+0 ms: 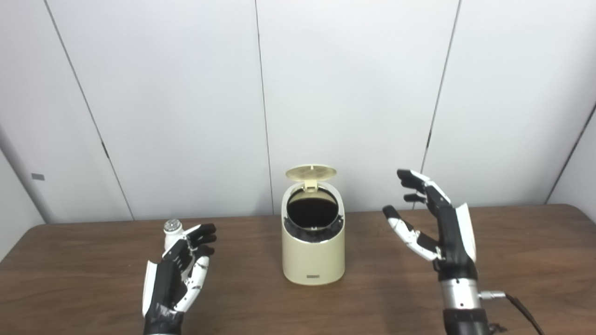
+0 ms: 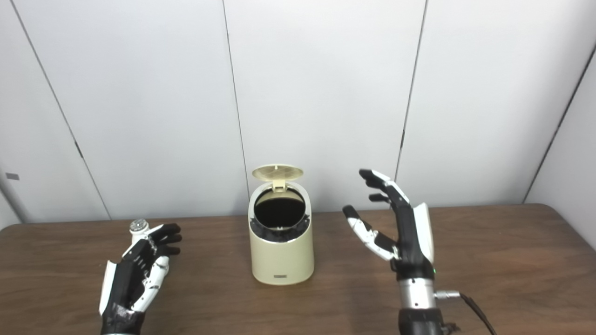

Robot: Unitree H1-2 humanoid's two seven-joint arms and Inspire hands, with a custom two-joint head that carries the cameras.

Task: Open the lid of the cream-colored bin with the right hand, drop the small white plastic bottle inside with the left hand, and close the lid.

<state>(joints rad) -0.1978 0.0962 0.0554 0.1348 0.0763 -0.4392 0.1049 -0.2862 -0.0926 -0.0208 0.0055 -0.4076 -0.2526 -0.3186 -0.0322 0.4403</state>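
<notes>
The cream-colored bin (image 1: 313,253) stands mid-table with its round lid (image 1: 310,172) flipped up at the back, showing the dark opening. The small white plastic bottle (image 1: 171,232) with a silvery cap stands upright on the table at the left. My left hand (image 1: 179,272) is open, held above the table, its fingertips right beside the bottle and partly hiding its body; I cannot tell whether they touch it. My right hand (image 1: 435,223) is open and empty, raised upright to the right of the bin, palm facing it, clear of the lid.
The brown wooden table (image 1: 526,260) runs the full width, with white wall panels close behind its back edge. A cable (image 1: 521,307) trails from my right wrist at the bottom right.
</notes>
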